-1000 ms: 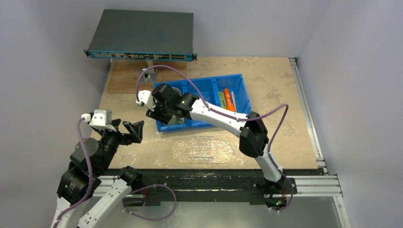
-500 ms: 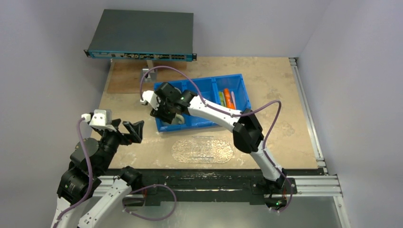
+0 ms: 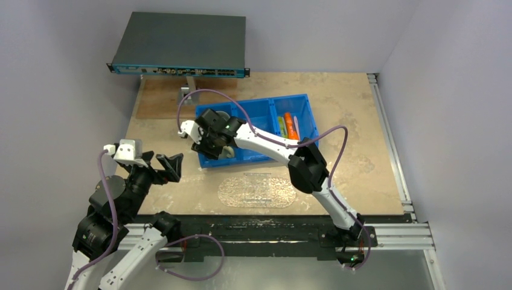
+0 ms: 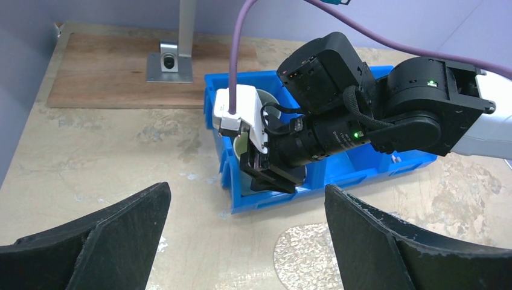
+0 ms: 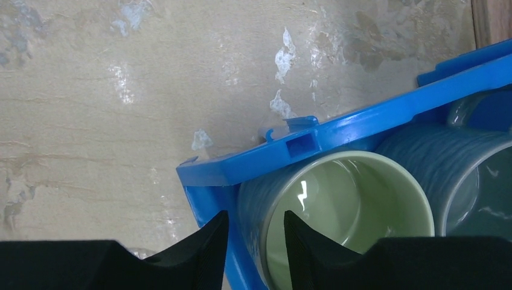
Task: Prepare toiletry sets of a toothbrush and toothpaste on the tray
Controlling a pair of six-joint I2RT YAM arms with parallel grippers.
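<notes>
In the top view the clear glittery tray lies bare on the table, near the front. Behind it, the right compartment of the blue bin holds an orange tube, a green tube and a thin pale toothbrush. My right gripper reaches into the bin's left compartment. It stands open astride the wall of a pale-green mug, one finger inside and one between mug and bin, with small gaps showing. My left gripper hovers wide open and empty over the table, left of the tray.
A second, grey mug sits beside the pale-green one in the same compartment. A black network box stands at the back left above a wooden board with a metal post. A rail borders the table's right edge.
The right arm has swung its elbow left and pushed its gripper further into the bin's left compartment, over the mug. The left arm has not moved.
</notes>
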